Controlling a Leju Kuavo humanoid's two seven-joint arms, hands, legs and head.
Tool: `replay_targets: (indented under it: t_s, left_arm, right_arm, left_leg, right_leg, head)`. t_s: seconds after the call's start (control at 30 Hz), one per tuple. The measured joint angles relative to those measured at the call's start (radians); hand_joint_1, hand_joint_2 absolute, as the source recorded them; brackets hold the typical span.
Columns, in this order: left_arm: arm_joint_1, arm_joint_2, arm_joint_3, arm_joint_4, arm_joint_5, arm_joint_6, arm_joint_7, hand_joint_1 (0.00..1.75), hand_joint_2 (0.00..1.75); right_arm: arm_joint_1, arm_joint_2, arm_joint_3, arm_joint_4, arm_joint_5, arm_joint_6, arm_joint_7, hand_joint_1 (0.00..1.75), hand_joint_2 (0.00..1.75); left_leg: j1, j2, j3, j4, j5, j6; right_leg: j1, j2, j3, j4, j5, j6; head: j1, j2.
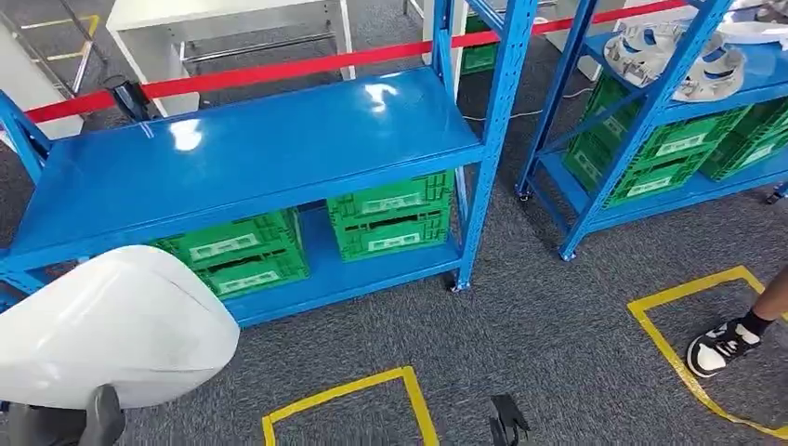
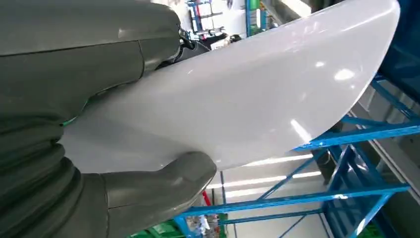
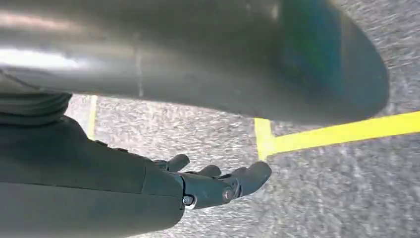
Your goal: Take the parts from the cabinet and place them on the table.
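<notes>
A large glossy white shell part [image 1: 111, 325] hangs low at the left of the head view, in front of the blue rack. My left hand [image 1: 70, 420] grips it from beneath; in the left wrist view the thumb [image 2: 163, 183] presses one face of the white part [image 2: 247, 99] and the fingers lie behind it. Several whitish-grey round parts [image 1: 671, 51] lie on the upper shelf of the rack at the right. My right hand [image 3: 208, 183] hangs over the carpet with its fingers apart and nothing in them; its dark fingertips [image 1: 508, 420] show at the lower edge.
The near blue rack has a bare top shelf [image 1: 251, 149] and green crates [image 1: 390, 216] below. A red barrier strip [image 1: 279, 67] runs behind it. Yellow tape squares [image 1: 409, 390] mark the grey carpet. A person's shoe [image 1: 720, 346] stands at the right.
</notes>
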Motion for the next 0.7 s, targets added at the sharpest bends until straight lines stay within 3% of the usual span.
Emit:
replay_targets:
  t_s: [0.03,0.07,0.1,0.2,0.23,0.27,0.33,0.37,0.4,0.43,0.47,0.5,0.53,0.57,0.6,0.63,0.7]
  left_arm:
    - [0.0,-0.001,0.0,0.0,-0.001,0.0,0.0,1.75,1.75]
    - [-0.001,-0.002,0.001,0.0,-0.001,-0.003,0.0,1.75,1.75]
    - [-0.001,-0.002,0.002,0.0,-0.001,-0.008,-0.001,1.75,1.75]
    - [-0.002,-0.002,0.006,0.008,-0.001,-0.018,0.0,1.75,1.75]
    - [-0.004,-0.002,0.006,0.012,0.0,-0.021,0.0,1.75,1.75]
    - [-0.007,-0.002,0.007,0.016,0.002,-0.023,0.0,1.75,1.75]
    - [-0.008,-0.002,0.007,0.022,0.005,-0.024,-0.002,1.75,1.75]
    - [-0.008,-0.002,0.007,0.026,0.005,-0.026,-0.002,1.75,1.75]
    - [-0.009,-0.002,0.007,0.029,0.007,-0.026,-0.001,1.75,1.75]
    - [-0.011,-0.002,0.007,0.033,0.01,-0.026,-0.001,1.75,1.75]
    - [-0.015,-0.002,0.007,0.036,0.014,-0.026,0.002,1.75,1.75]
    - [-0.018,-0.002,0.008,0.037,0.016,-0.026,0.005,1.75,1.75]
    - [-0.021,-0.002,0.008,0.037,0.019,-0.026,0.008,1.75,1.75]
    - [-0.025,-0.002,0.008,0.036,0.023,-0.026,0.011,1.75,1.75]
    - [-0.028,-0.002,0.009,0.036,0.026,-0.026,0.013,1.75,1.75]
    - [-0.029,-0.002,0.009,0.037,0.026,-0.026,0.017,1.75,1.75]
    - [-0.034,-0.002,0.01,0.037,0.031,-0.026,0.019,1.75,1.75]
  right_arm:
    - [-0.001,0.0,0.0,0.0,0.0,0.0,0.0,0.0,0.0]
    - [-0.002,0.0,-0.001,0.0,0.0,0.003,0.0,0.0,0.0]
    - [-0.002,0.0,-0.001,0.0,0.001,0.008,0.0,0.0,0.0]
    - [0.0,0.0,-0.001,0.0,0.004,0.015,0.001,0.0,0.0]
    - [0.001,-0.001,-0.001,0.0,0.005,0.016,-0.001,0.0,0.0]
    - [0.002,-0.001,-0.001,0.0,0.006,0.016,-0.001,0.0,0.0]
    - [0.002,0.0,-0.001,0.0,0.006,0.016,-0.004,0.0,0.0]
    - [0.001,0.0,-0.001,0.0,0.005,0.014,-0.004,0.0,0.0]
    - [0.001,0.0,-0.001,0.0,0.005,0.011,-0.003,0.0,0.0]
    - [0.001,0.0,-0.001,0.0,0.005,0.011,-0.001,0.0,0.0]
    - [0.001,0.0,-0.002,0.0,0.003,0.011,-0.001,0.0,0.0]
    - [0.0,0.0,-0.003,0.0,-0.002,0.013,-0.001,0.0,0.0]
    - [-0.002,0.0,-0.005,0.0,-0.003,0.012,-0.003,0.0,0.0]
    - [-0.005,-0.002,-0.007,-0.002,-0.006,0.01,-0.003,0.0,0.0]
    - [-0.007,-0.003,-0.008,-0.004,-0.01,0.006,-0.003,0.0,0.0]
    - [-0.009,-0.002,-0.009,-0.004,-0.012,0.001,0.005,0.0,0.0]
    - [-0.009,-0.002,-0.014,-0.004,-0.012,-0.005,0.013,0.0,0.0]
  left_leg:
    - [0.001,0.0,0.069,-0.088,0.004,0.002]
    - [-0.002,-0.004,0.136,-0.193,-0.045,0.006]
    - [-0.009,-0.009,0.161,-0.235,-0.057,0.016]
    - [-0.016,-0.007,0.134,-0.228,-0.036,0.045]
    - [-0.007,-0.002,0.124,-0.235,-0.018,0.059]
    - [-0.01,0.002,0.11,-0.235,-0.007,0.07]
    - [-0.013,0.004,0.077,-0.233,0.019,0.08]
    - [-0.016,0.006,0.062,-0.232,0.032,0.082]
    - [-0.02,0.007,0.046,-0.23,0.047,0.085]
    - [-0.023,0.007,0.025,-0.226,0.061,0.085]
    - [-0.026,0.006,0.004,-0.22,0.075,0.084]
    - [-0.027,0.007,-0.017,-0.214,0.085,0.082]
    - [-0.029,0.007,-0.033,-0.208,0.095,0.081]
    - [-0.028,0.009,-0.041,-0.2,0.103,0.08]
    - [-0.034,0.009,-0.049,-0.193,0.108,0.074]
    - [-0.031,0.013,-0.048,-0.196,0.12,0.067]
    - [-0.025,0.013,-0.049,-0.204,0.139,0.057]
  right_leg:
    - [-0.001,0.0,-0.01,0.001,0.011,0.005]
    - [0.0,0.002,-0.016,0.002,0.021,0.013]
    - [0.0,0.001,-0.018,0.001,0.031,0.02]
    - [-0.001,0.002,-0.016,-0.019,0.065,0.043]
    - [-0.006,0.004,-0.022,-0.011,0.06,0.048]
    - [-0.004,0.007,-0.034,0.016,0.005,0.049]
    - [-0.002,0.008,-0.067,0.145,-0.13,0.049]
    - [0.001,0.008,-0.08,0.218,-0.173,0.05]
    - [0.002,0.008,-0.083,0.277,-0.185,0.05]
    - [0.005,0.008,-0.071,0.3,-0.16,0.047]
    - [0.008,0.008,-0.04,0.283,-0.117,0.042]
    - [0.013,0.008,0.012,0.228,-0.081,0.034]
    - [0.018,0.008,0.076,0.148,-0.071,0.024]
    - [0.026,0.007,0.151,0.053,-0.101,0.011]
    - [0.029,0.006,0.203,-0.041,-0.14,0.005]
    - [0.032,0.006,0.187,-0.035,-0.136,0.01]
    - [0.036,0.006,0.181,-0.035,-0.124,0.001]
  head:
    - [0.0,0.0]
    - [0.0,0.0]
    - [0.002,0.0]
    - [-0.003,0.0]
    - [-0.004,0.0]
    - [-0.003,0.0]
    - [-0.002,0.0]
    - [-0.003,0.0]
    - [-0.003,0.0]
    - [-0.003,0.0]
    - [-0.003,0.0]
    - [-0.003,0.0]
    - [-0.002,0.0]
    - [-0.003,0.0]
    - [-0.003,0.0]
    - [-0.004,0.0]
    - [0.0,0.0]
